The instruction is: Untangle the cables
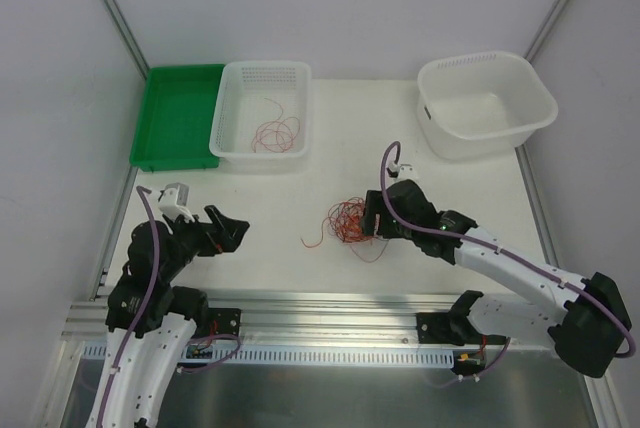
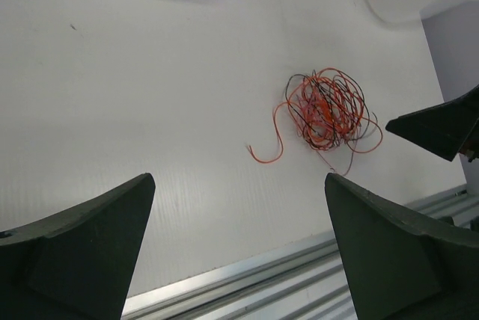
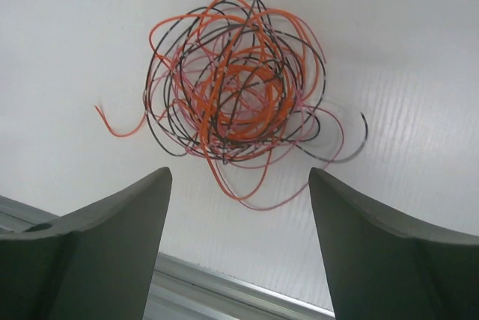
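Mid-table, just beside the right gripper [image 3: 239, 178], sits the cable tangle [image 3: 232, 88]: red, black & orange wires balled up. Right jaws apart, nothing held; left gripper [image 2: 239, 182] wide open, empty, well apart to the left. Wires look v. light, limp, springy, so whole wad prob lifts if yanked. Best bet: pinch the stray orange tail [image 3: 123, 134] w/ one arm, pin the bundle w/ the other

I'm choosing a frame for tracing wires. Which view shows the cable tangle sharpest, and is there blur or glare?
Top external: cable tangle tiny, strands merge, even light, no glare. Left wrist: tangle fairly crisp. Right wrist: tangle largest, colours separate, but the black end at right is smeared.
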{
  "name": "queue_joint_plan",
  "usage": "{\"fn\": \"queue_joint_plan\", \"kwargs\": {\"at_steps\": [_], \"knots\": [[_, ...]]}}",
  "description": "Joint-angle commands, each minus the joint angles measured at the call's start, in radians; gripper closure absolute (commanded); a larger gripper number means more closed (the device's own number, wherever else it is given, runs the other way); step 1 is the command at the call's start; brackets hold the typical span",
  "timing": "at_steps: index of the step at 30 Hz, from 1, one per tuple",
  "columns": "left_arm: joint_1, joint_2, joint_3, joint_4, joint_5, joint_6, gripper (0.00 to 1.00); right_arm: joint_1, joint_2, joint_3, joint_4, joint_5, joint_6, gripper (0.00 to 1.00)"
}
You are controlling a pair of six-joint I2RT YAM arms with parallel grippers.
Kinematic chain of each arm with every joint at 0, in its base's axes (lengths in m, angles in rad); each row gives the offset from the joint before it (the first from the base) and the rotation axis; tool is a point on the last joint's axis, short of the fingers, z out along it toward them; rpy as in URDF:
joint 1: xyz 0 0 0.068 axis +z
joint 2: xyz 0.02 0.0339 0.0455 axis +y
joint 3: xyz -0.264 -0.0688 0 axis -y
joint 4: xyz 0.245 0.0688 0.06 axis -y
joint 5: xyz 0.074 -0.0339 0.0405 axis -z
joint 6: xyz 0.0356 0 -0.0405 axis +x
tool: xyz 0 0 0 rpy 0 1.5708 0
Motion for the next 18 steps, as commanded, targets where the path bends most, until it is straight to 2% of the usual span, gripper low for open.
{"fn": "queue_joint_plan", "kwargs": {"at_steps": [1, 4, 7, 12, 13, 16, 18], "knots": [[0.002, 0.081, -0.028, 0.081, 0.116, -0.075, 0.01, 0.032, -0.092, -0.005, -0.095, 0.099, -0.031, 0.21], [-0.001, 0.166, -0.079, 0.168, 0.215, -0.137, 0.01, 0.071, -0.153, -0.019, -0.122, 0.110, -0.051, 0.21], [-0.033, 0.258, -0.119, 0.276, 0.240, -0.186, 0.01, 0.101, -0.201, -0.044, -0.113, 0.105, -0.051, 0.21], [-0.206, 0.404, -0.116, 0.404, 0.094, -0.229, 0.04, 0.135, -0.198, -0.053, -0.094, 0.130, -0.035, 0.21], [-0.282, 0.468, -0.100, 0.438, 0.065, -0.229, 0.04, 0.137, -0.192, -0.047, -0.088, 0.127, -0.037, 0.21], [-0.416, 0.617, -0.033, 0.454, -0.046, -0.195, 0.03, 0.138, -0.149, -0.039, -0.082, 0.136, -0.034, 0.21], [-0.462, 0.691, 0.002, 0.452, -0.107, -0.180, 0.02, 0.138, -0.106, -0.022, -0.079, 0.141, -0.028, 0.21]]}}
